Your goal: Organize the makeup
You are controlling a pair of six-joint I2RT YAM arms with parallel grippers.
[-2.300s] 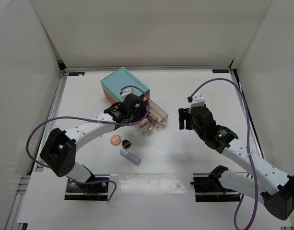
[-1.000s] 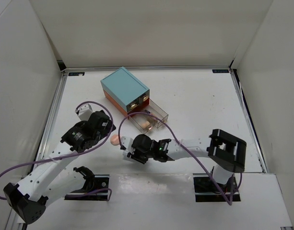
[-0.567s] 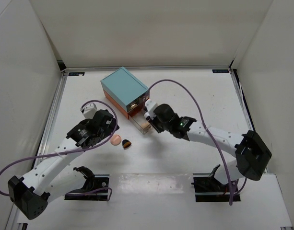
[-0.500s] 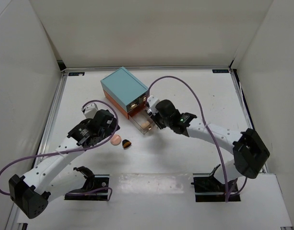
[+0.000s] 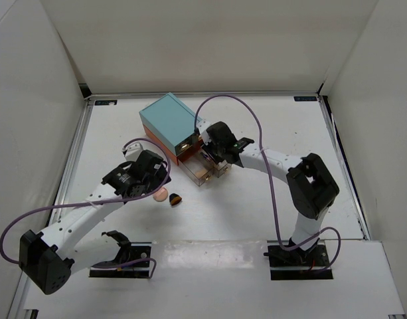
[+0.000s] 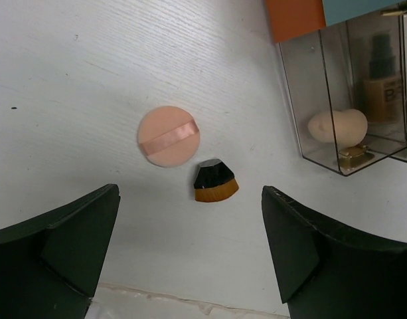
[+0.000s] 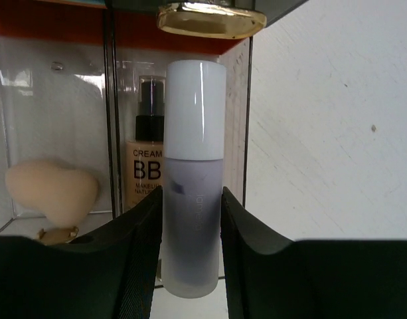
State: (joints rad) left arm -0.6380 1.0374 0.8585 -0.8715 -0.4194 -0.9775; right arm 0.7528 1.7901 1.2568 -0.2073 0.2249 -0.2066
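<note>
The right gripper [image 7: 192, 229] clamps a frosted lilac bottle [image 7: 192, 166] at its lower body, one finger pressed to each side. The bottle's long axis runs along the fingers, with its glossy white cap leading. Straight ahead of that cap lies the pulled-out clear drawer [image 6: 321, 166] of the teal box [image 5: 168, 117], so the coming move looks like a short push forward and down along the bottle's own axis. That drawer is thin, rigid, see-through plastic with a gold knob [image 7: 210, 18], and it already holds a foundation bottle [image 7: 147, 174] with a black pump. A second clear drawer, with a soft, heart-like beige sponge [image 7: 50, 191] in it, sits beside it, and I cannot tell which of the two the lilac bottle is lined up with; the dividing wall looks close to its path, so the smooth, hard cylinder may catch an edge. On the other side, the left gripper [image 6: 188, 219] hangs with its jaws wide apart above the white table [image 6: 70, 80]. Below it are a peach round puff [image 6: 168, 135], flat and spongy with a satin band across it, and just beside that a stubby black brush head [image 6: 215, 183] with tan bristles. The left arm is plainly the nearer one to both.
</note>
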